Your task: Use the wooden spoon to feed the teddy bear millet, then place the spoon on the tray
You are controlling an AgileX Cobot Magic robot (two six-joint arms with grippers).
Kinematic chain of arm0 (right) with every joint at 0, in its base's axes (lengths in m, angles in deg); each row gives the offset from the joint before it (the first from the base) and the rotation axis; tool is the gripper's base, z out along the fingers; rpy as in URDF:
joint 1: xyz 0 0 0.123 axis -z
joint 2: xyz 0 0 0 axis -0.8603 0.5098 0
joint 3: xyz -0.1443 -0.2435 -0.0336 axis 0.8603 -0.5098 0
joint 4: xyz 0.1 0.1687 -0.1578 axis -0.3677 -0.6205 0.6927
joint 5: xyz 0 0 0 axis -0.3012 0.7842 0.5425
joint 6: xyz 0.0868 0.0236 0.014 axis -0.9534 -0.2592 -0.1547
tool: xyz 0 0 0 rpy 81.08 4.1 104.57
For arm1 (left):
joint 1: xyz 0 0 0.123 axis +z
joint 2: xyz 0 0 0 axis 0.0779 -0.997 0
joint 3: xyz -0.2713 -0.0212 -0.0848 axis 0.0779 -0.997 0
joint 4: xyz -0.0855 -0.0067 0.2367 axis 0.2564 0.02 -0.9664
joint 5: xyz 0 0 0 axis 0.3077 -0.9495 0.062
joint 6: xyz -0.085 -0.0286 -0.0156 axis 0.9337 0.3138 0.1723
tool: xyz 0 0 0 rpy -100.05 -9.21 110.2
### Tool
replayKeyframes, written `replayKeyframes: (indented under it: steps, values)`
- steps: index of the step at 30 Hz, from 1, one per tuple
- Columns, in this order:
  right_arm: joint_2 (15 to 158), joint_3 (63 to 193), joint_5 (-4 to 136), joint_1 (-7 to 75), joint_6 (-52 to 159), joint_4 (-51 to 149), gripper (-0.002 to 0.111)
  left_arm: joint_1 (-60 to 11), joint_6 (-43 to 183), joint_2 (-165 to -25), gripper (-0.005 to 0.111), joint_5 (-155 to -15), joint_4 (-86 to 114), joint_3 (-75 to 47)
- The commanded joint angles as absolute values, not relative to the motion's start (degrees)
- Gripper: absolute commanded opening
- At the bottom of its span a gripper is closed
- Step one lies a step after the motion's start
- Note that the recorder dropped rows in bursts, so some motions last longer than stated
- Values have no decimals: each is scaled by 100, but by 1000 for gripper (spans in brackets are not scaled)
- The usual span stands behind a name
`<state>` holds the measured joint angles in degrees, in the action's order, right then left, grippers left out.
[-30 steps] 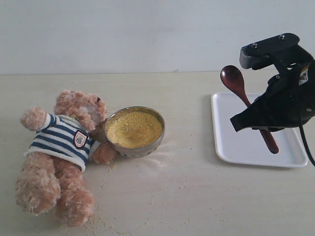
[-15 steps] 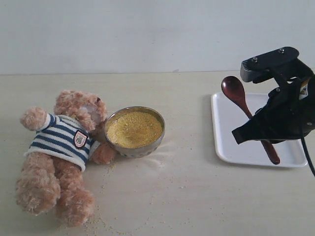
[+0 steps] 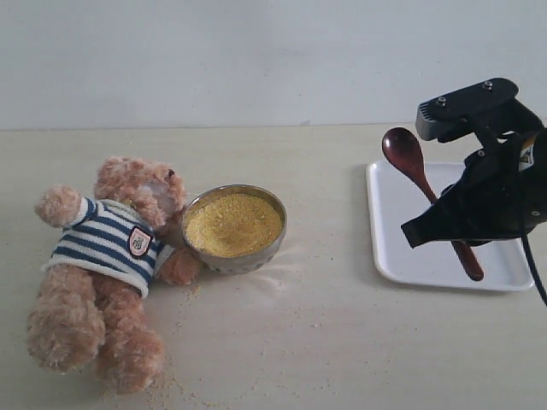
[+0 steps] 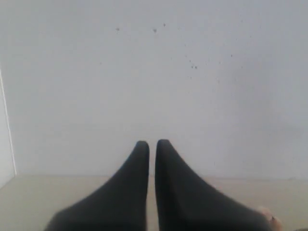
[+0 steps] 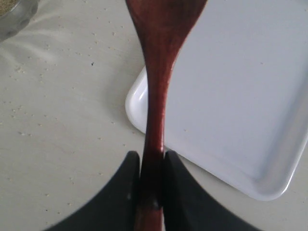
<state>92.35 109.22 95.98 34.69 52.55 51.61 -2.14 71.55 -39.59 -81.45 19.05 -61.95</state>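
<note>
My right gripper [image 3: 427, 229] is pinching the wooden spoon [image 3: 420, 178] on its slim handle, the jaws pressed against either side of it. The left gripper [image 4: 152, 144] has its fingers pressed together on nothing and faces a bare wall. It does not show in the exterior view, so I count it out of this job.

What matters is how the spoon lies. Its long axis runs on a slant: the oval bowl end is high and points out past the tray's [image 3: 395, 243] far edge, toward the table's back, while the handle's butt end hangs low over the tray's near rim. Whether that butt end touches the tray I cannot tell. The spoon's bowl looks bare, with no grains in it that I can see.

The tray sits right below the gripper. The millet [image 3: 233, 224] is heaped in the metal bowl [image 3: 224, 259], well apart to the left in the exterior view. The teddy bear [image 3: 111, 248] lies on its back just beyond that, with one paw against the bowl's wall. Loose grains are scattered on the table around both.

I judge that setting the spoon down needs only a short descent and a levelling of the handle. A scoop would need a long reach leftward, leading with the spoon's bowl end
</note>
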Motion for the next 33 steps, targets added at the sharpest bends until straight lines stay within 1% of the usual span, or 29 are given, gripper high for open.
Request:
replayKeyframes:
  steps: [1,3,8,15,27,33]
  values:
    - [9181,10899,9528,3484,5300,5199,0,-240,7218,-2881,5,-8821,1903,-6237]
    - [9181,10899,9528,3484,5300,5199,0,-240,7208,-2510,5,-9292,1696,-6237]
    - [9181,10914,9513,3484,5302,5152,0,-214,7235,-2510,5,-10221,1027,-6292]
    - [9181,10912,9522,3484,5302,5097,0,-214,7235,-2519,5,-10762,261,-6669]
    - [9181,10912,9550,3484,5302,5096,0,-214,7317,-2519,5,-10468,256,-6833]
    - [9181,10912,9550,3484,5302,5096,0,-214,7317,-2519,5,-10305,945,-6833]
